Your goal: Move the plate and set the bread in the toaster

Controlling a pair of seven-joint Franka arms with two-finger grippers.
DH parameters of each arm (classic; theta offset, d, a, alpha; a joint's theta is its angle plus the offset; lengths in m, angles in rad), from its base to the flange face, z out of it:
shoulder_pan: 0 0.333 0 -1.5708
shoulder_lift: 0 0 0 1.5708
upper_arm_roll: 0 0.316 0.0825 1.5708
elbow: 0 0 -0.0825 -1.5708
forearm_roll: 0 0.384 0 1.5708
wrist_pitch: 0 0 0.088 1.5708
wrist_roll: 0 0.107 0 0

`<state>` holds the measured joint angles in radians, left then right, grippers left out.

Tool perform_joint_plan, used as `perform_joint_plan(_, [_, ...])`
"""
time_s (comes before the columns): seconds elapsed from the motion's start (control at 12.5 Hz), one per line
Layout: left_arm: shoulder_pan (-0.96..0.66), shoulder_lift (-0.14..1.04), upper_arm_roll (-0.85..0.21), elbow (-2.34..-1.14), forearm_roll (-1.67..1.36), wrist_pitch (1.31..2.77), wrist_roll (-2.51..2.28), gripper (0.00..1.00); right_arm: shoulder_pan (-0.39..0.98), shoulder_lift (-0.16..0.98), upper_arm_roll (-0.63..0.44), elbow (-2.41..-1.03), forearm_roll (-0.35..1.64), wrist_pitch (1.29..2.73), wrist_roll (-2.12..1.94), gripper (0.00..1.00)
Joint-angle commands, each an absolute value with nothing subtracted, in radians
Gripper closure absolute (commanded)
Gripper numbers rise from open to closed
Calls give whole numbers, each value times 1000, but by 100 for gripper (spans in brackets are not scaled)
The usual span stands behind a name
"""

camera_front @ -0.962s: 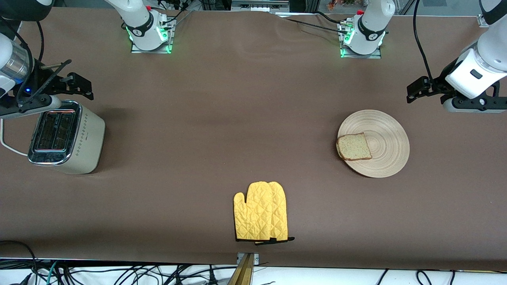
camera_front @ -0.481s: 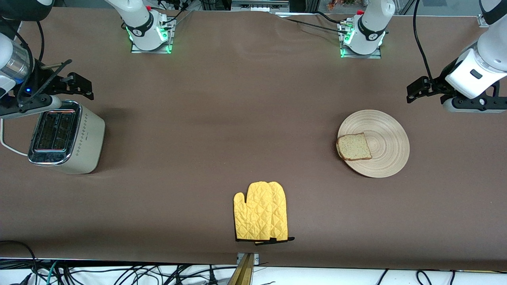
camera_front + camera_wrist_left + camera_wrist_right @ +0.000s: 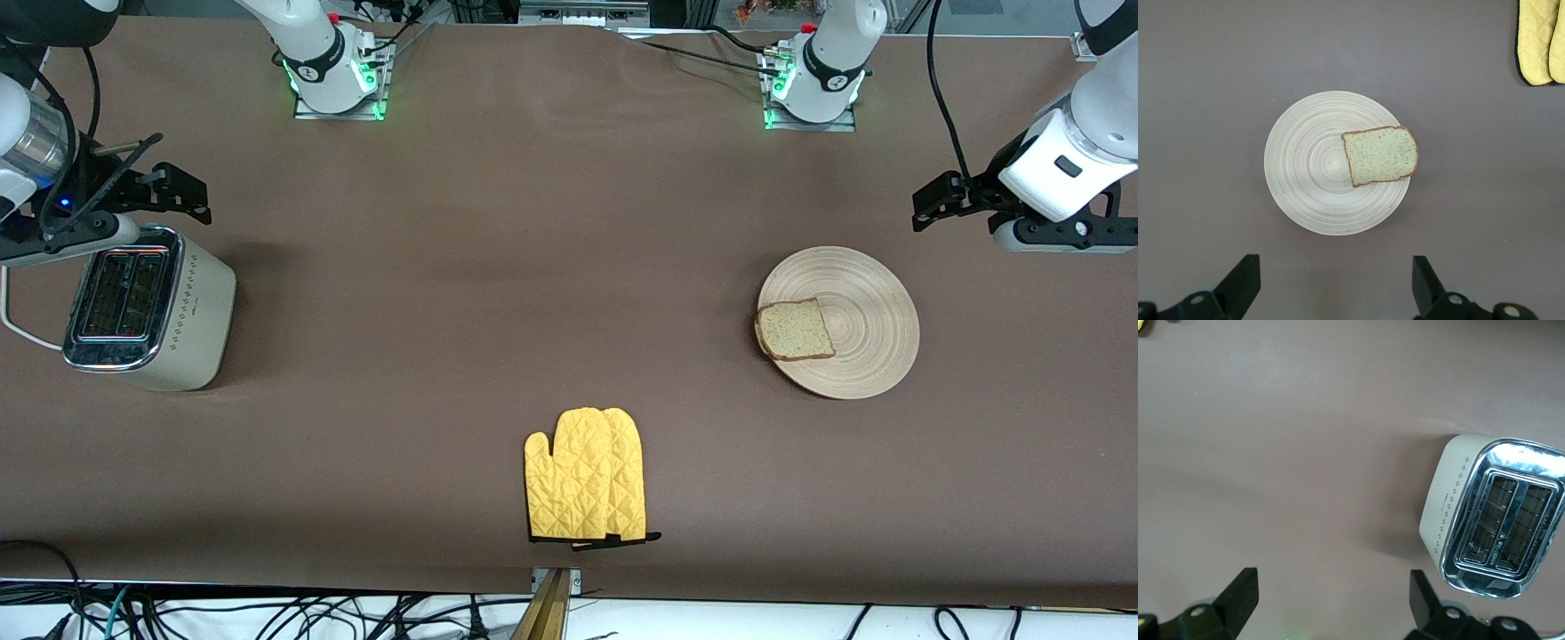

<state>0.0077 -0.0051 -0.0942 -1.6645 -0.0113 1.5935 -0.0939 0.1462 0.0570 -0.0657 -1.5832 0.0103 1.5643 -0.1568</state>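
The brown table (image 3: 533,267) carried the toaster (image 3: 147,307) under my right fingers (image 3: 1238,590), the plate (image 3: 867,320) near my left fingers (image 3: 1241,283), and a yellow mitt (image 3: 587,487) between them.

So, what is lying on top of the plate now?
One slice of bread lies flat on the plate, at the rim toward the right arm's end, its crust slightly past the edge. The wood under the slice is covered; the rest of the plate is bare.

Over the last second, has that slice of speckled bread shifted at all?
No. The squarish slice of speckled bread lies on the same edge of the round wooden plate, toward the yellow oven mitt, as before.
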Motion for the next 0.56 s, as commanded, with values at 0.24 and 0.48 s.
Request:
perform_joint_plan(0.24, [11, 17, -98, -1644, 14, 1574, -90, 0, 153, 52, -61, -1578, 15, 1565, -150, 0])
perform_joint_plan(0.48, [72, 38, -95, -1631, -35, 1565, -7, 0, 169, 51, -60, -1578, 17, 1565, -149, 0])
